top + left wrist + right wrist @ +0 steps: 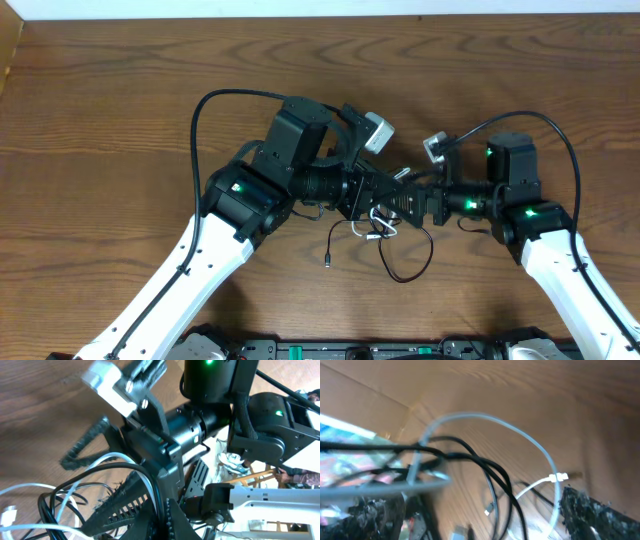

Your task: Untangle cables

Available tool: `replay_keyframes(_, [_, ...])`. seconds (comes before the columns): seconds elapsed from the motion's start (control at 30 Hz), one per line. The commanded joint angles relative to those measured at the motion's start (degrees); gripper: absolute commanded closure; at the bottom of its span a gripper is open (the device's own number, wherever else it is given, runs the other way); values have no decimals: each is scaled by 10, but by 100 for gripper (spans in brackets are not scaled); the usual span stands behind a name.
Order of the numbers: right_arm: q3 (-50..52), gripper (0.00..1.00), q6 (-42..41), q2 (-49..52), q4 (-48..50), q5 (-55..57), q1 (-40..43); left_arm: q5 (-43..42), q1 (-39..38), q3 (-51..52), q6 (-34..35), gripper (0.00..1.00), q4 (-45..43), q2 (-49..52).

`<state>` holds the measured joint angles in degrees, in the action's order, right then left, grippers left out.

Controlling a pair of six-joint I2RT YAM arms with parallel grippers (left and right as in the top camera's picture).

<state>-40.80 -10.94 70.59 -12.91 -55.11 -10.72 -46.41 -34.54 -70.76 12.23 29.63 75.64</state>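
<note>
Dangling onto the brown wooden tabletop [120,120], the thin white and black cables [385,232] seem clamped in the tightly closed left pincer [388,210]. The right pincer [482,507] is spread wide around them.

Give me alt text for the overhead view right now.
The left gripper and right gripper face each other closely at the middle of a wooden table, over a small tangle of white and black cables. A black loop and a plug end trail toward the near edge.
</note>
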Motion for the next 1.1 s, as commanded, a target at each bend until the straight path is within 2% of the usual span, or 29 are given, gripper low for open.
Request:
replay_keyframes(0.0, [-9, 4, -68, -6, 44, -65, 1, -23, 3, -11, 6, 93, -2, -4])
replay_keyframes(0.17, [-9, 11, -94, -6, 75, -35, 1, -44, 3, -11, 6, 92, -2, -4])
replay_keyframes(0.23, [-9, 17, -97, -6, 56, 40, 1, -67, 3, -11, 6, 92, -2, -4])
replay_keyframes(0.33, [-9, 22, -122, -6, -4, 217, 1, -82, 3, -11, 5, 92, 3, -4])
replay_keyframes(0.43, [-8, 23, -176, -6, -82, 428, 1, -82, 3, -11, 5, 92, 18, -4])
replay_keyframes(0.57, [-8, 21, -231, -6, -160, 600, 3, -80, 3, -11, -11, 92, 66, -4])
replay_keyframes(0.63, [-8, 19, -237, -6, -175, 615, 3, -80, 3, -11, -30, 92, 90, -4])
replay_keyframes(0.7, [-8, 17, -208, -6, -173, 583, 2, -63, 3, -11, -38, 92, 104, -4])
replay_keyframes(0.77, [-8, 24, -182, -6, -181, 565, 2, -26, 3, -11, -38, 92, 109, -4])
replay_keyframes(0.8, [-8, 27, -185, -6, -193, 582, 3, -9, 3, -11, -38, 92, 109, -4])
replay_keyframes(0.9, [-8, 27, -245, -6, -239, 687, 5, 30, 3, -11, -38, 92, 109, -4])
replay_keyframes(1.0, [-8, 14, -271, -6, -254, 710, 13, 38, 3, -11, -38, 92, 108, -4])
replay_keyframes(1.03, [-8, 10, -255, -6, -246, 690, 13, 38, 3, -11, -38, 92, 108, -4])
replay_keyframes(1.07, [-8, 5, -201, -6, -226, 631, 13, 39, 3, -11, -38, 92, 108, -4])
